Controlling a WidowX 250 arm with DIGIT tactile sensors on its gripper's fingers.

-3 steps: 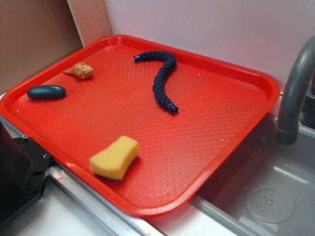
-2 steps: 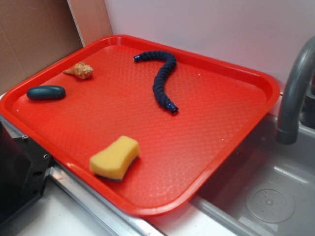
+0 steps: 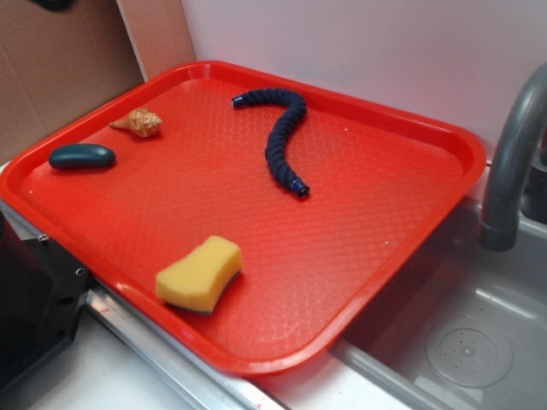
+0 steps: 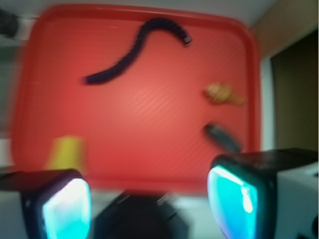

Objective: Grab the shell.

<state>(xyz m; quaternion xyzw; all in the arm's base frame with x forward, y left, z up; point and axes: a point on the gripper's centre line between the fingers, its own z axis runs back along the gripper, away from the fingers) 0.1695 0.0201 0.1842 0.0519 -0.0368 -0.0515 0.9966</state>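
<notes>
**Far-left of the tray: shell untouched, approach under way**

On the red tray, the shell lies by the far-left rim, tip pointing outward, just beyond the teal pebble and well apart from the sponge and dark rope. My gripper sits high over the tray, jaws spread wide, empty. Wrist view is blurred. I'd centre over the knobbly body, not the tip, and close across its narrow width, clear of the pebble. No readable writing or labels.
</notes>
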